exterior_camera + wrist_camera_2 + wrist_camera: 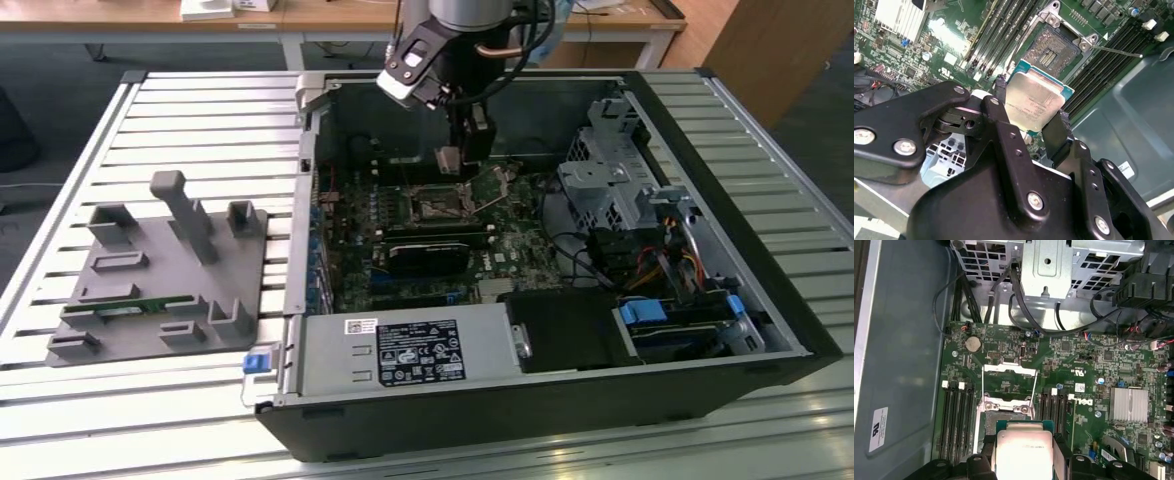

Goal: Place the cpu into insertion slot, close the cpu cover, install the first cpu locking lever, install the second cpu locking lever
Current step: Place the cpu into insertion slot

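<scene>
The black gripper (pixel 1031 109), clamped on the silvery square cpu (pixel 1035 99), hangs just above the open insertion slot (pixel 441 207), mid-frame in the exterior view.

Silvery cpu (pixel 1033 102) aloft, tilted; cpu cover (pixel 1009 368) seemingly open

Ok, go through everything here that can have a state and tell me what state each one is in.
cpu socket: empty.
cpu: gripped by its edges, held off the cpu socket, not seated.
gripper: shut on the cpu.
cpu cover: flipped open.
computer case: lying on its side, side panel off.
</scene>
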Robot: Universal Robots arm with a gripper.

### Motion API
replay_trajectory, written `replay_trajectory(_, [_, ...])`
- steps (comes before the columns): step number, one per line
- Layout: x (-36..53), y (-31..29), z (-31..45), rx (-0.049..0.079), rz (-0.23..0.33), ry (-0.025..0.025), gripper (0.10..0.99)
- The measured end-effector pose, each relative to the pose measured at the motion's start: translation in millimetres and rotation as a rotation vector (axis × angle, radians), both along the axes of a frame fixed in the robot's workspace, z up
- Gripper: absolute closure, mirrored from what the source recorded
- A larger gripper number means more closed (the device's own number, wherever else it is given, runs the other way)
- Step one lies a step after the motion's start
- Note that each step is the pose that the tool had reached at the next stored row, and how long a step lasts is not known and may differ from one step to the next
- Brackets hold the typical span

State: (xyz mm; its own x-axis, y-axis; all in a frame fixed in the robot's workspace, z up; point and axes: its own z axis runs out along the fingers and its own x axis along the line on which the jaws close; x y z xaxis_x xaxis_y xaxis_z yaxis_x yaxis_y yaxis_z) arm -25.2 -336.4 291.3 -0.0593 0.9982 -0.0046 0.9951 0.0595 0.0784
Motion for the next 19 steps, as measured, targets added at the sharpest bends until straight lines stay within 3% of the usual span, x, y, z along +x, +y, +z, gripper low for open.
replay_trajectory(19, [0.0, 0.0, -15.0, 0.0, 0.0, 0.0001, 0.549])
